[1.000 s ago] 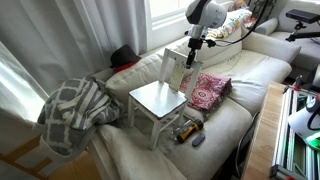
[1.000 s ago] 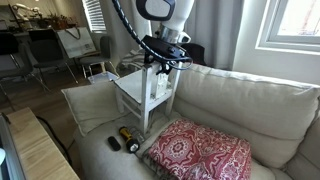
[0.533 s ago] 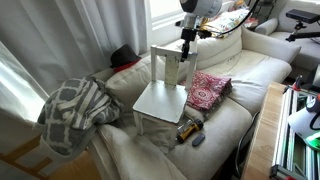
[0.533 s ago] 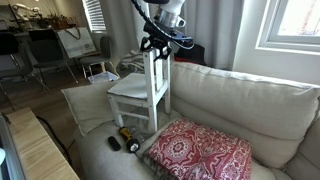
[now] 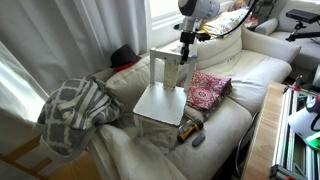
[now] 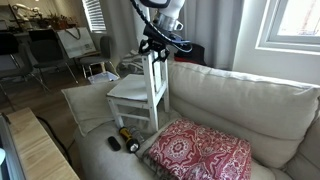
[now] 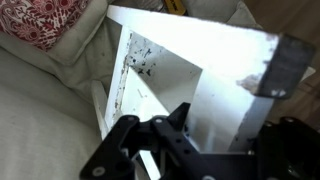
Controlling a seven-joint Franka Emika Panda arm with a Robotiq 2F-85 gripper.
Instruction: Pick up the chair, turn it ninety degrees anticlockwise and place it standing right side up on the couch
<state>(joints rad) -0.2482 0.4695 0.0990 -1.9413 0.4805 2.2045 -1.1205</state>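
Wrist view: gripper (image 7: 165,125) clenched on the top of the back of the chair (image 7: 190,60), which in both exterior views hangs slightly tilted over the couch (image 5: 245,65) seat, near the red cushion (image 5: 208,90).

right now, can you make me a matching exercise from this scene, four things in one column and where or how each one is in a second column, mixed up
Things:
1. chair
2. red patterned cushion
3. grey and white blanket
4. gripper

Places and states:
a. shut on a white back rail
b. heaped at one end of the couch
c. white, gripped at the top of its back
d. lying on the couch seat beside the chair

Pairs: 1-c, 2-d, 3-b, 4-a
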